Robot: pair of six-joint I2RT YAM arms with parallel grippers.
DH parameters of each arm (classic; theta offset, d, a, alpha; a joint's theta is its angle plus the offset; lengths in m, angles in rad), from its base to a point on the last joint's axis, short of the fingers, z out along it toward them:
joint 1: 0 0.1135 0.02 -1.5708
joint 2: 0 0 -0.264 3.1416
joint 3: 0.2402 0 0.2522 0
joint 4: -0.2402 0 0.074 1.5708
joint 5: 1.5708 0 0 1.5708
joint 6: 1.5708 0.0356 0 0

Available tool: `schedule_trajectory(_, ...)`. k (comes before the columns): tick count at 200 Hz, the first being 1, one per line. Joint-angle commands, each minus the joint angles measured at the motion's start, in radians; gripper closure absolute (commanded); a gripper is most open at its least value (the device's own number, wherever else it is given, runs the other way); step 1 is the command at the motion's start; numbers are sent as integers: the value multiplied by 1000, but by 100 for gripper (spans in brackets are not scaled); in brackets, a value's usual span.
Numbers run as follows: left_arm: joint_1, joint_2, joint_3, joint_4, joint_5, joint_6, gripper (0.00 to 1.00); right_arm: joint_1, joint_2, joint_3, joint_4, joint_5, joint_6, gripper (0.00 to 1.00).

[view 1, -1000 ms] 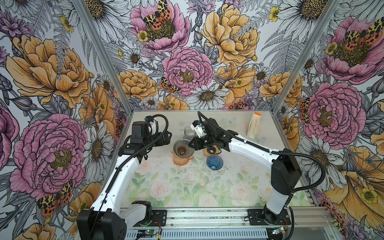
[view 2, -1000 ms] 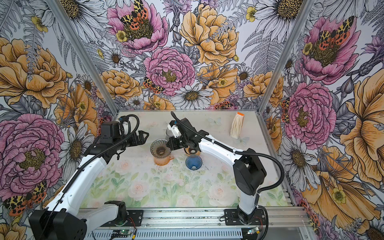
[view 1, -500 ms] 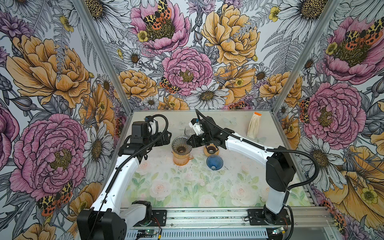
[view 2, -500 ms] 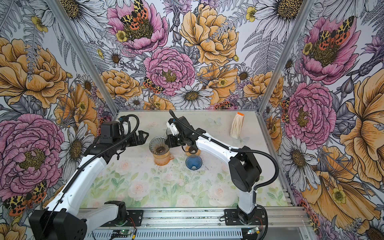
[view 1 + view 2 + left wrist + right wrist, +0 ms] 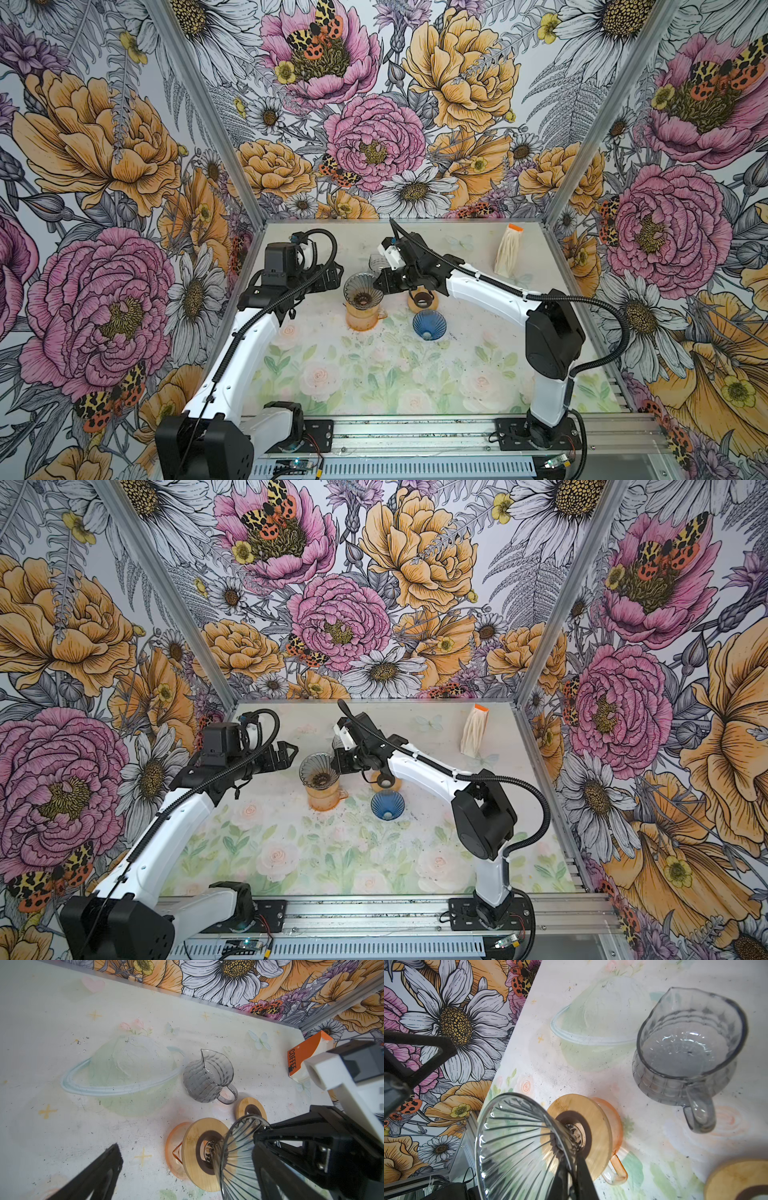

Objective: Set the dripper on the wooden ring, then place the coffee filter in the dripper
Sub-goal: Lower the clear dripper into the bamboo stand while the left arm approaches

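Observation:
A clear ribbed glass dripper [image 5: 362, 286] [image 5: 318, 771] with a wooden collar [image 5: 199, 1151] rests on an orange cup [image 5: 361, 318] [image 5: 322, 798]. My right gripper [image 5: 380, 282] [image 5: 338, 764] [image 5: 571, 1159] is shut on the dripper's [image 5: 517, 1142] rim, reaching in from the right. Just left of the dripper [image 5: 239, 1157], my left gripper [image 5: 332, 274] [image 5: 286, 754] [image 5: 191, 1167] stands open and holds nothing. The coffee filters stand as a pack [image 5: 509, 253] [image 5: 476, 731] [image 5: 299, 1059] with an orange COFFEE label at the back right, far from both grippers.
A grey glass pitcher [image 5: 207, 1076] [image 5: 687, 1047] stands behind the dripper. A blue dripper [image 5: 428, 324] [image 5: 387, 805] and a spare wooden ring [image 5: 422, 299] [image 5: 251, 1108] lie just right of the orange cup. Dark specks are scattered over the tabletop.
My right arm has shifted slightly left and back, keeping its grip on the dripper's rim. The left arm has not moved.

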Motion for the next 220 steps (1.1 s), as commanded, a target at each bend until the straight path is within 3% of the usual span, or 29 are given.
schedule_trajectory(1,7,6,2,20,34,18,1,-4,19,46,-28,-1,17,93)
schedule_trajectory(143,-32,75,-18,10,104,44,2,7,28,77,-176,-30,-23,78)
schedule_trajectory(172,-34,91,-17,10,113,50,5,7,31,85,-178,-11,-29,76)
schedule_trajectory(220,-59,161,7,-1,133,69,21,5,57,143,-176,8,-45,74)
